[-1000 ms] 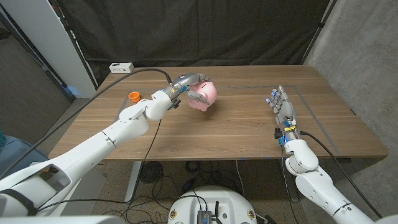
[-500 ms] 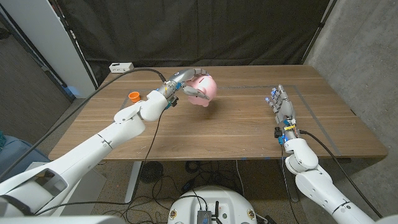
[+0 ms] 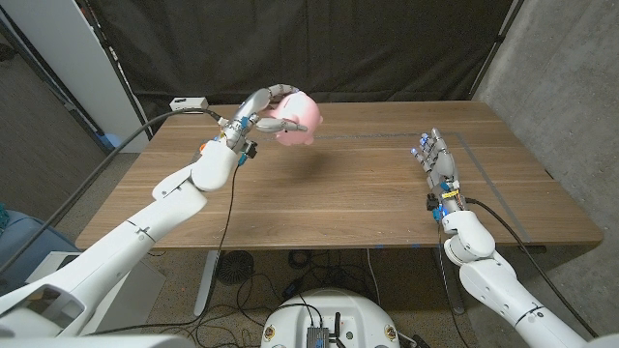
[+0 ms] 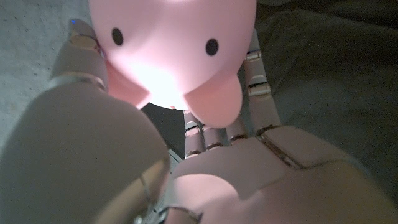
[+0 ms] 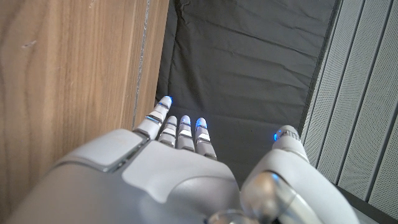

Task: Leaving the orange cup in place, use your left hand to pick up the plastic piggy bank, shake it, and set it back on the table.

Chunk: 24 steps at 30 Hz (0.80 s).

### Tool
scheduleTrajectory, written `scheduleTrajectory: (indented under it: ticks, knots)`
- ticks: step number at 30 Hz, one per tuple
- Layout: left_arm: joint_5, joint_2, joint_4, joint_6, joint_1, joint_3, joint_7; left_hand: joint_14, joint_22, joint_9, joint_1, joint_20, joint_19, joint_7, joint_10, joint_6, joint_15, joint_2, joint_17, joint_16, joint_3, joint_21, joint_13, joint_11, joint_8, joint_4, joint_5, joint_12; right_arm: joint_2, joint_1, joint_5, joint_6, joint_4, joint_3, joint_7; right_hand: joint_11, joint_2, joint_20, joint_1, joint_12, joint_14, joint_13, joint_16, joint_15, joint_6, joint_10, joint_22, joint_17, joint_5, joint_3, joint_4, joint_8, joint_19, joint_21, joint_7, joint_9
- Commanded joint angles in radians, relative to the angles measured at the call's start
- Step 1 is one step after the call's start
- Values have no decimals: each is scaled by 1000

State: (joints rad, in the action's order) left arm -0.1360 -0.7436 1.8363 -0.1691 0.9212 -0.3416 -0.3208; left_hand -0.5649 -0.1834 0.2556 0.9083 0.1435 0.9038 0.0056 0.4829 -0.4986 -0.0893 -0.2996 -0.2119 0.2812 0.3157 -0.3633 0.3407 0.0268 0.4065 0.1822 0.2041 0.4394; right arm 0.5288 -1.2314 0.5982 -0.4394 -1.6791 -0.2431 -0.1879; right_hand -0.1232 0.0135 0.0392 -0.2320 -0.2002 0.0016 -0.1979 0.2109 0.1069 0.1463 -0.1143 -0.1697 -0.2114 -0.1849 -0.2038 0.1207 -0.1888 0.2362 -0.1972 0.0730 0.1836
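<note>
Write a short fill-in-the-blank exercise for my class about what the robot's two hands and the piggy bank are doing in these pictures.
1. The left hand holds the piggy bank ____ the table, not on it.
2. The piggy bank's colour is ____.
3. The right hand holds ____.
4. In the left wrist view the piggy bank shows two dark ____.

Missing words: above; pink; nothing; dots

The piggy bank (image 3: 293, 116) is smooth pink plastic with a soft sheen, lit almost translucent in the left wrist view. The left hand (image 3: 259, 104) has matt grey plastic shells and metallic finger links. The table (image 3: 387, 193) is matt brown wood with visible grain. The backdrop (image 3: 319, 48) is dark, creased cloth.
</note>
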Motion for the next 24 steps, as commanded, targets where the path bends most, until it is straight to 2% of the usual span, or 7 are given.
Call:
scheduleTrajectory:
  ticks: [1,7,16,19,24]
  knots:
    - [264,76,14,-212,262,284,-163,-102,-4,19,433,-35,-4,94,64,-101,92,443,-1,1,119,-8,70,-25,-3,-22,4,9,11,64,45,1,63,-13,87,-1,9,1,-4,-9,7,-2,4,1,2,-3,-4,-5,2,-1,7,-6,6,-2,2,4]
    - [401,193,-26,-390,363,384,-180,-115,-4,18,428,-37,-3,93,74,-107,94,444,-2,3,122,-9,72,-26,-3,-24,3,11,22,86,70,13,90,-18,127,-1,9,1,-4,-9,8,-2,4,2,2,-3,-4,-5,2,-1,7,-6,6,-2,3,4]
    - [575,394,-112,-638,441,465,-160,-121,-4,16,423,-48,-6,93,82,-114,99,447,-3,0,129,-10,77,-22,-5,-25,3,9,31,113,95,25,119,-23,167,-2,10,-2,-4,-9,9,-2,5,1,2,-4,-4,-5,2,0,7,-6,9,-2,3,4]
    - [621,435,-137,-675,450,472,-138,-121,-4,16,421,-49,-5,92,80,-115,101,449,-4,0,130,-11,78,-20,-5,-26,3,7,34,116,101,31,123,-23,170,-2,10,-4,-4,-9,10,-2,5,0,2,-4,-4,-6,2,0,7,-6,11,-3,3,4]
    - [628,463,-152,-673,445,474,-116,-124,-4,15,418,-49,-6,92,82,-118,107,450,-4,-2,133,-12,79,-12,-6,-26,2,6,37,119,105,32,132,-24,179,-3,11,-4,-4,-10,12,-2,6,-3,2,-6,-4,-6,2,0,7,-6,14,-4,4,4]
